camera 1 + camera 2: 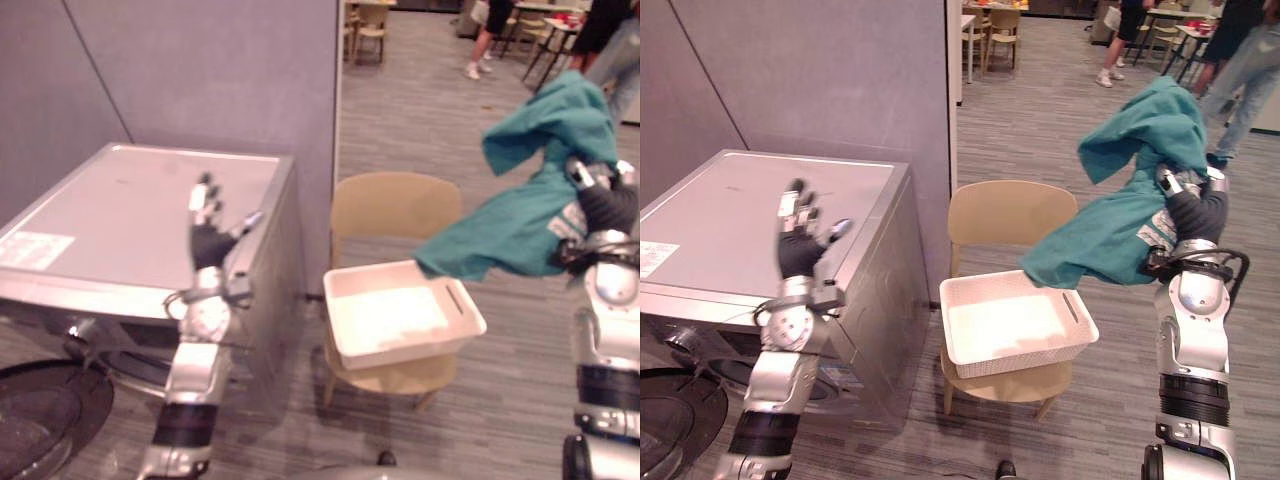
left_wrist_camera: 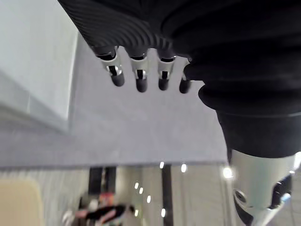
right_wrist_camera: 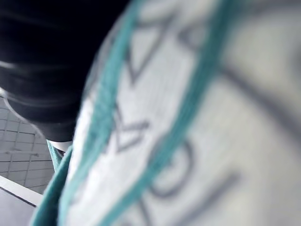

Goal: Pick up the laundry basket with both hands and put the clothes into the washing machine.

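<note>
**Teal garment is hanging from the high right hand; the basket is sitting on the chair**

The teal garment [image 1: 520,215] is hanging in the air at about 2 o'clock from the laundry basket [image 1: 410,352]. It is not inside the basket and not yet in the washing machine [image 1: 130,215]. The white basket is resting on the seat of a tan chair [image 1: 395,205], and no other clothes are showing in it. The machine is standing at 9 o'clock from the chair. Low at 7 o'clock, a dark round shape [image 1: 40,410] is looking like its door swung open.

The garment is soft and light, I judge. It is folding over itself, one part is standing up above the hand and a longer part is drooping toward the basket. Such cloth is giving no firm edge, so a bunched handful near its middle is the safer hold. Loose ends may catch on the machine's opening. The basket is looking stiff and light, with a slot handle in its short side for taking hold.

The right hand [image 1: 600,200] is held high at 3 o'clock, forearm upright, and its fingers are closed on the cloth. In its wrist view the fabric is lying very close to the camera. The left hand [image 1: 207,235] is up over the machine's top at 9 o'clock, palm turned forward. Its fingers [image 2: 141,80] are straight and spread, holding nothing.
</note>
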Controlling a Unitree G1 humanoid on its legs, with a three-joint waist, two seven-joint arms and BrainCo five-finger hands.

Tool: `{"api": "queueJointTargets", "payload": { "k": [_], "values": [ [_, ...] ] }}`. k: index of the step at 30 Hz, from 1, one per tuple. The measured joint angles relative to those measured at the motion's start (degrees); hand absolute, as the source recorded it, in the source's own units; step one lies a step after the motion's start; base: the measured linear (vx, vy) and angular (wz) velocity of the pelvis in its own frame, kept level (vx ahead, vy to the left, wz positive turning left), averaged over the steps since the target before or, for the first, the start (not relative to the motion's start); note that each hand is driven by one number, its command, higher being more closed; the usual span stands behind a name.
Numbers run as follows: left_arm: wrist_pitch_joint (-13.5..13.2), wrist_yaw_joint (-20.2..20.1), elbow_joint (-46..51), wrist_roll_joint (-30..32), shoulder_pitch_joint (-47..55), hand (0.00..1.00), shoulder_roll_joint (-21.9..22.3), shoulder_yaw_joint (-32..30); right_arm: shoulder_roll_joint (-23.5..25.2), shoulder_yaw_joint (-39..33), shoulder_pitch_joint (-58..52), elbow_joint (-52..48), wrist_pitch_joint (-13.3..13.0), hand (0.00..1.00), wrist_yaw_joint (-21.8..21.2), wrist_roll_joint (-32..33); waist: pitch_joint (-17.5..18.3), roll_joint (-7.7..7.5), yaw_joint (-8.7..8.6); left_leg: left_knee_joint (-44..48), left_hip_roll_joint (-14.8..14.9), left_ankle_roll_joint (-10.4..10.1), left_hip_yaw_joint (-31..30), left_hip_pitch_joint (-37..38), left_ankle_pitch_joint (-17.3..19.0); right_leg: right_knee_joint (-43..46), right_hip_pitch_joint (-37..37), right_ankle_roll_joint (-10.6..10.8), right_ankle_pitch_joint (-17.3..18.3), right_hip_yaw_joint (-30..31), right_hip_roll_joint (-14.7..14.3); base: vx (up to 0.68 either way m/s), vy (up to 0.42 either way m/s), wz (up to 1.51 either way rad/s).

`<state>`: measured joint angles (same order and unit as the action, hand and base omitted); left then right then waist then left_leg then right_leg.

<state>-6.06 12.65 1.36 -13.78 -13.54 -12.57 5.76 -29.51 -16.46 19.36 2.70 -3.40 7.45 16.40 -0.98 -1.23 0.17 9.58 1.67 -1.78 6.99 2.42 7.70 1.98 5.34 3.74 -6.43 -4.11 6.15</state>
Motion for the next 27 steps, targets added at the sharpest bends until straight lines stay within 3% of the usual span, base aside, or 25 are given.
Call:
{"api": "queueJointTargets", "payload": {
  "k": [1,4,10,27],
  "values": [
    [0.11,-1.45,-3.53,-1.75,-2.34,0.00,-0.58,3.01,0.00,2.13,1.24,-0.34,0.01,1.00,-0.25,0.02,0.01,-0.01,-1.03,-0.45,-0.25,0.08,0.84,-0.02,-0.07,-1.33,-0.05,-0.01,-0.01,1.13,-0.01,-0.07,0.027,-0.28],
    [1.34,-3.76,-11.13,-3.96,-7.76,0.00,-1.69,8.54,0.01,4.70,1.71,-2.17,0.06,1.00,-0.33,1.31,0.03,0.00,-1.95,-0.65,-0.64,0.09,1.77,-0.09,-0.09,-2.91,-0.01,-0.02,-1.67,2.81,-0.08,-0.04,0.032,-0.22],
    [2.98,-5.20,-20.33,-4.24,-18.34,0.00,-2.41,16.62,0.49,8.71,4.14,-3.06,0.13,1.00,-0.33,2.40,0.04,0.03,-4.34,-0.71,-1.13,0.10,3.36,-0.01,-0.08,-4.23,0.27,0.02,-4.42,4.60,-0.09,-0.01,0.016,-0.15],
    [4.59,-4.41,-34.48,-10.44,-35.15,0.00,1.89,23.91,4.38,15.31,7.80,-4.21,0.13,1.00,-0.31,3.82,-0.42,0.77,-5.92,-0.74,-1.70,0.21,4.31,-0.12,0.00,-4.29,0.96,0.04,-4.50,6.26,0.14,0.00,-0.001,-0.03]
  ]
}}
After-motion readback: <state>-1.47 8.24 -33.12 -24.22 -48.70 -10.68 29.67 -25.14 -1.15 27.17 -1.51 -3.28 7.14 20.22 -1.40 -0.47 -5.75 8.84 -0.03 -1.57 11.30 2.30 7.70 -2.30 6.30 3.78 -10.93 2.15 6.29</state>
